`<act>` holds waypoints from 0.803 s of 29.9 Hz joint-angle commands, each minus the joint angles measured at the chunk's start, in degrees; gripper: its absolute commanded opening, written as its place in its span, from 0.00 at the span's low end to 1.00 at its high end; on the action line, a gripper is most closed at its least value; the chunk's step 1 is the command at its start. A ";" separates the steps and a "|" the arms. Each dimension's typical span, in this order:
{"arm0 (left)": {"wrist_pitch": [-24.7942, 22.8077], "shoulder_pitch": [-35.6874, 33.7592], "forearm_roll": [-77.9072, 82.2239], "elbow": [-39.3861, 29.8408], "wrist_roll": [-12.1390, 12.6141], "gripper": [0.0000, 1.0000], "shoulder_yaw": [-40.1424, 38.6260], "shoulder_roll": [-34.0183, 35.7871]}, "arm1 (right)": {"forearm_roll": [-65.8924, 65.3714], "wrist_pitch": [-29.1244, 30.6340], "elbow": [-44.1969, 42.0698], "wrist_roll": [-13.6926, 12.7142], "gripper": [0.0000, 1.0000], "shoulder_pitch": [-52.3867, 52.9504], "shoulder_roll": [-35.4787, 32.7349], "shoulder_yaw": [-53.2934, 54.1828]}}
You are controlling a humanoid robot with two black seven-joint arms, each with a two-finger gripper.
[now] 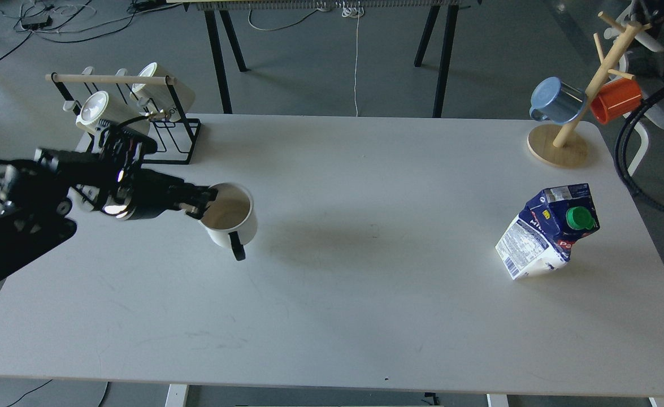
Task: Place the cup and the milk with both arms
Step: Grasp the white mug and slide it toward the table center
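Note:
The cup (229, 219) is a white mug with a black handle and a beige inside, at the left of the white table (354, 186), handle pointing toward me. My left gripper (200, 203) comes in from the left and is shut on the cup's left rim. The cup looks slightly tilted; I cannot tell whether it rests on the table. The milk (546, 233) is a dented blue and white carton with a green cap, standing and leaning at the right of the table, untouched. My right arm is out of view.
A black wire rack (168, 138) with a wooden bar holds white mugs (95, 110) at the back left, just behind my left arm. A wooden mug tree (558, 148) with a blue mug (558, 102) and an orange mug (615, 99) stands at the back right corner. Black cables (625, 152) hang off the right edge.

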 commanded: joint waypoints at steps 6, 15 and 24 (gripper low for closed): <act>-0.24 -2.59 0.25 -0.96 6.73 0.03 0.44 -17.24 | -0.02 0.00 -1.90 0.41 0.99 4.78 2.39 -2.11; -0.24 -2.41 6.84 4.12 9.47 0.05 3.51 -30.26 | -0.02 0.00 -1.72 0.41 0.99 4.96 2.39 -2.29; -0.24 -2.24 6.66 7.83 9.12 0.31 3.87 -30.63 | -0.10 0.00 -0.93 0.33 0.99 4.87 1.86 -2.37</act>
